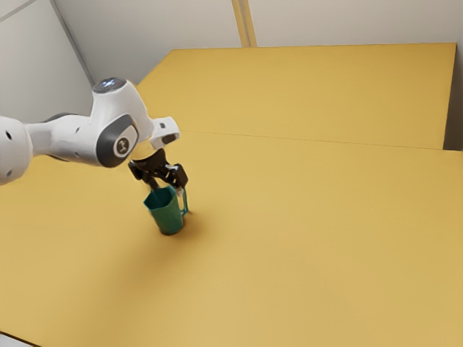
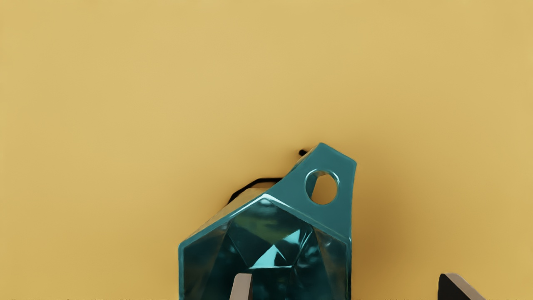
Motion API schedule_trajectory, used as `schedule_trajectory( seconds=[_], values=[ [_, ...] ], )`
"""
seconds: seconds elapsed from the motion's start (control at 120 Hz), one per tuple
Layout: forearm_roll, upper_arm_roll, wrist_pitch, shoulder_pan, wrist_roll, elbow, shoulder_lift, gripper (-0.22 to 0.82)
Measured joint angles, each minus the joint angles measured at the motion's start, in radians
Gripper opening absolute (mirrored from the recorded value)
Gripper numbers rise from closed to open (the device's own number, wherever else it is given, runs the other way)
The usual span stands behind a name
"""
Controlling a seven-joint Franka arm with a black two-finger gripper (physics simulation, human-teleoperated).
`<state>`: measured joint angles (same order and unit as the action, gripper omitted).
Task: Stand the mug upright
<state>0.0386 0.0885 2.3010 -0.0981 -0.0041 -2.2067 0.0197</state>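
Fingers [image 2: 241, 287] of the gripper [image 1: 166, 189] stand wide apart: one tip is over the open mouth of the teal mug [image 1: 168, 216], the other outside its wall. Between them passes this wall; the mug looks upright on the yellow table [image 1: 325, 253].

You get soft light on the table [image 1: 311, 238], glints inside the mug [image 1: 166, 215] and, in the exterior view, faint shadow toward its three o'clock.
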Motion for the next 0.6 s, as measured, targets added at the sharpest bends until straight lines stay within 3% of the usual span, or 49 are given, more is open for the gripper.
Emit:
schedule_trajectory(
  seconds=[0.225,0.6],
  values=[
    [-0.002,0.001,-0.058,-0.061,0.003,0.039,0.075,0.56],
    [0.003,-0.001,-0.299,-0.059,0.007,0.352,0.054,0.60]
  ],
)
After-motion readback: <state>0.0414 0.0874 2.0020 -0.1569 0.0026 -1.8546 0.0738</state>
